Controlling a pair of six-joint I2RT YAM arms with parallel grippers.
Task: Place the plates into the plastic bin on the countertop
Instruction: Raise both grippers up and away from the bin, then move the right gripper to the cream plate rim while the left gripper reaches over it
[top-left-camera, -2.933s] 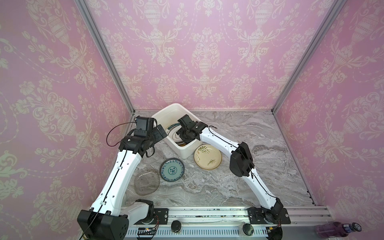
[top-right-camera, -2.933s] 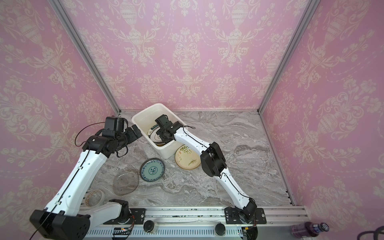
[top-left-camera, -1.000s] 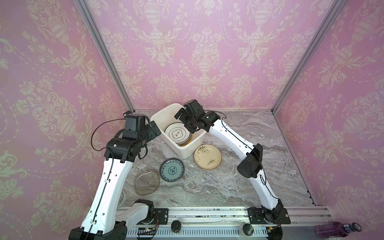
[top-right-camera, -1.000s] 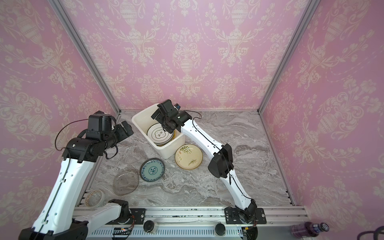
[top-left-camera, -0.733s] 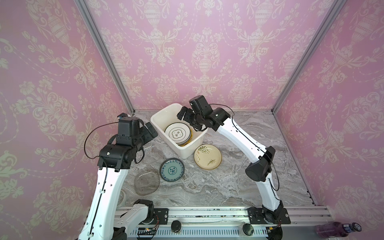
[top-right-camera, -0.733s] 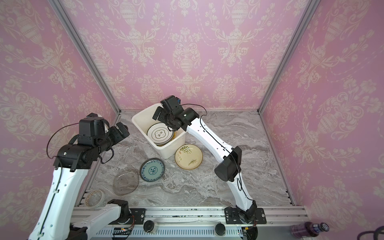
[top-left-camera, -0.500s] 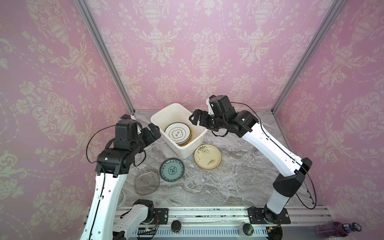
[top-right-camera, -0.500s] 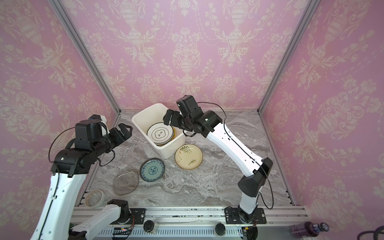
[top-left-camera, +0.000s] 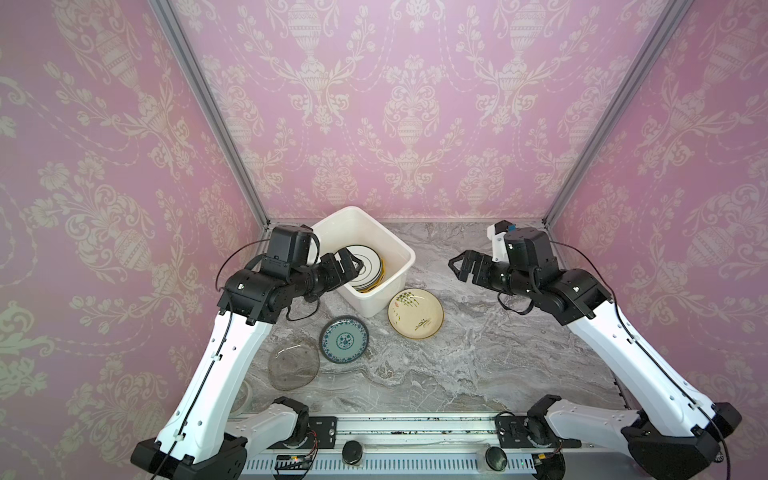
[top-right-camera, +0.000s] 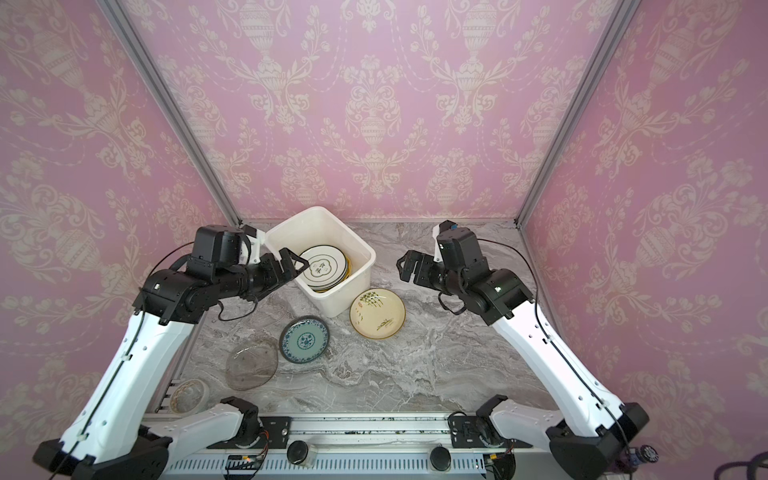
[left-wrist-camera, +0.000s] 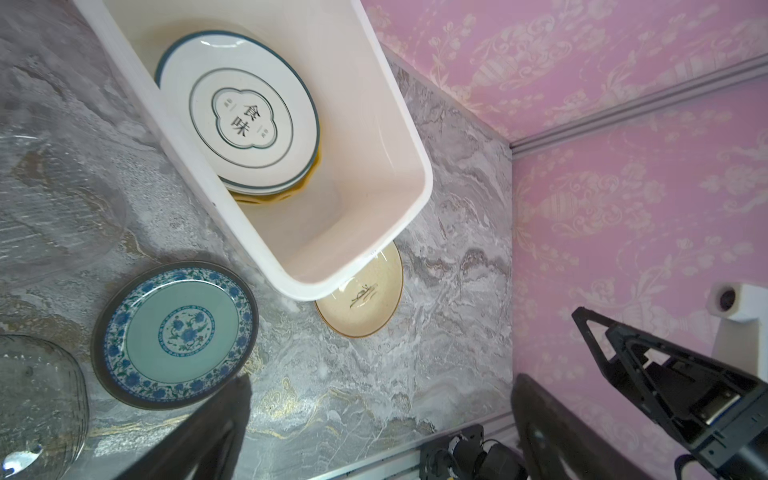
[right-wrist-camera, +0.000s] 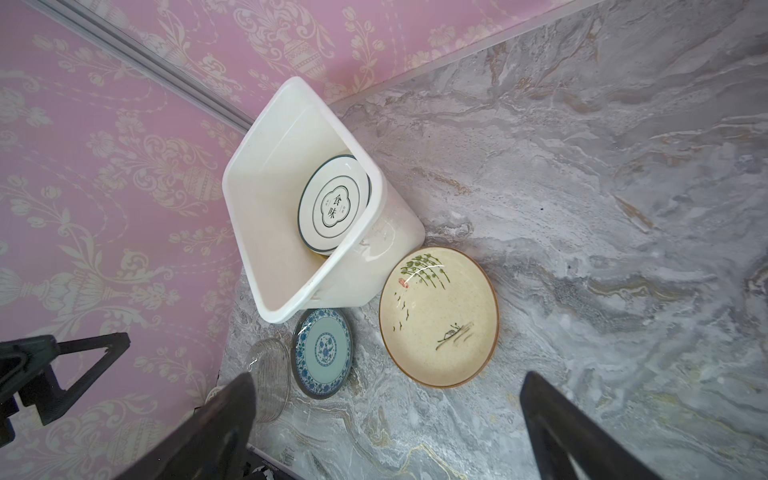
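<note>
The desk (top-left-camera: 478, 353) carries the plastic bin (top-left-camera: 388, 289), stacked plates (top-left-camera: 368, 268) inside, in its back-left corner; cream plate (top-left-camera: 415, 312), glass plate (top-left-camera: 293, 364) and teal plate (top-left-camera: 344, 340) lie just in front. Left gripper (top-right-camera: 296, 261) and right gripper (top-left-camera: 459, 268) hover wide, empty: best pinch the cream plate's rim away from the bin.

The scene was lit brightly and evenly from above, and only soft shadows were cast on the countertop (top-left-camera: 478, 353). Small glare was seen on the wall of the plastic bin (right-wrist-camera: 390, 237) and on the clear glass plate (left-wrist-camera: 37, 407). In both wrist views the dark fingers (right-wrist-camera: 208, 432) near the lens were blurred.
</note>
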